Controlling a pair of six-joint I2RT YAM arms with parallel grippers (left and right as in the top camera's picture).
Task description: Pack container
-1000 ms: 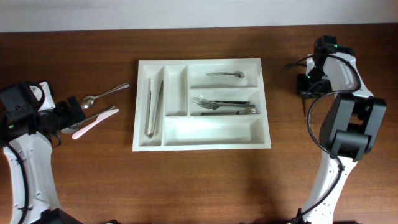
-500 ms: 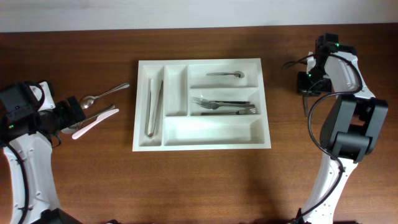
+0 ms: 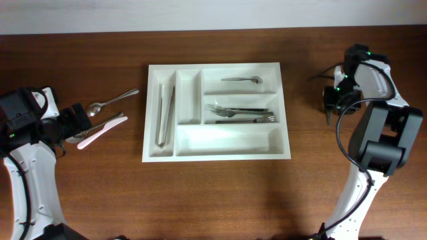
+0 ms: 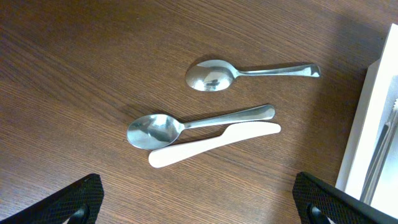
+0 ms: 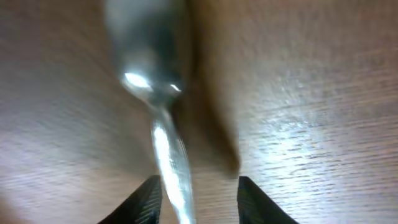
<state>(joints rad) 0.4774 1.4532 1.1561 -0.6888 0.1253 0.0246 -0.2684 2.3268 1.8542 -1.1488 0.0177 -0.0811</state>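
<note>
Right pincer (image 5: 198, 194): parted, blurred spoon (image 5: 163, 146) handle between tips, nearer one; hold uncertain. Left pincer (image 4: 200, 200): spread wide, empty, over loose cutlery (image 4: 199, 122). Container (image 3: 217, 66): centre of overhead frame, flat on bench (image 3: 100, 193), partly filled. Probably light, stiff, smooth plastic; best pinched at an outer rim wall.

White container (image 3: 227, 141), brown wood-grained table (image 3: 213, 200), silver spoons (image 4: 205, 123), and one plain white utensil (image 4: 214, 142).

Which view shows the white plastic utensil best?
The left wrist view: the white plastic utensil lies whole and sharp beside a spoon. Overhead shows it small; the right wrist view lacks it.
</note>
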